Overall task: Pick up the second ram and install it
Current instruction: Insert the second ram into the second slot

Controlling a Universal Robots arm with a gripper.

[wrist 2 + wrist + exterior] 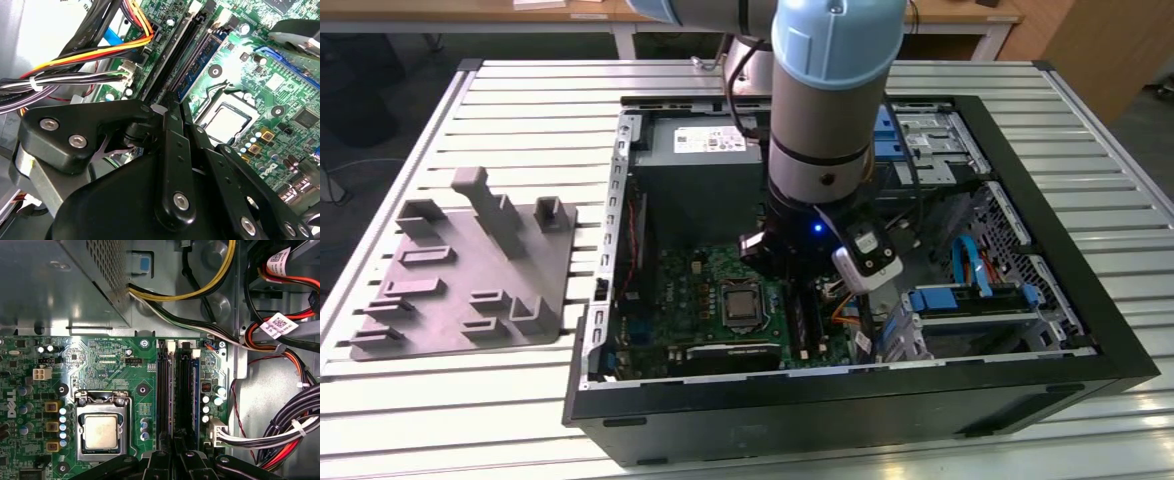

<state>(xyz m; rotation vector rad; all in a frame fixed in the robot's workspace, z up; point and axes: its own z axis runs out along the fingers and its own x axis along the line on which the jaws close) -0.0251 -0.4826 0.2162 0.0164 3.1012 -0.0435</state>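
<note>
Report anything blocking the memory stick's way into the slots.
Nothing visible does. The gripper hangs right over the black slots, with nothing lying across them; a bluish-green memory stick stands on edge beside them. The cable bundles run off to one side.

1. I see the green motherboard (110,365) in the first wrist view, with the silver processor (101,431) seated in its socket.
2. The black slot rails (164,390) run side by side, beside the processor.
3. The gripper (172,460) sits directly over the near ends of those rails.
4. Bundled cables (280,430) lie beyond the board edge.
5. The metal power supply box (55,285) adjoins the board.
</note>
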